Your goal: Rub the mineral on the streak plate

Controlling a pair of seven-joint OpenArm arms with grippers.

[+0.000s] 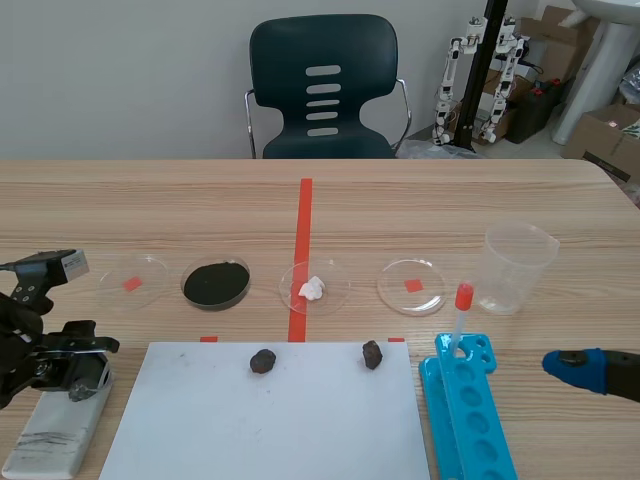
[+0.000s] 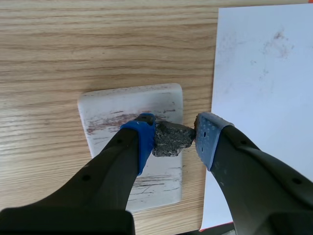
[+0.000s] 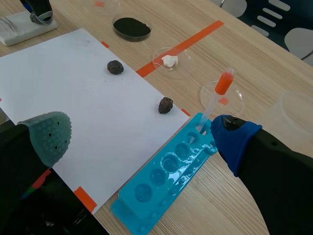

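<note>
Since the table offers only bare wood under the plate, nothing is seen to stop that plate sliding. The paper lies just beside it, so a stroke running wide would likely mark the sheet instead. The plate sits near the table's near left corner and already carries streaks; a hard push could shift it toward the edge. The right gripper hangs with its fingers spread, well apart from the plate, so it gives no bracing. The left gripper is clamped on the mineral, which hangs over the plate's paper-side margin; contact cannot be confirmed. Only the pad tips bear on the rough stone, so downward pressure may twist it loose.
</note>
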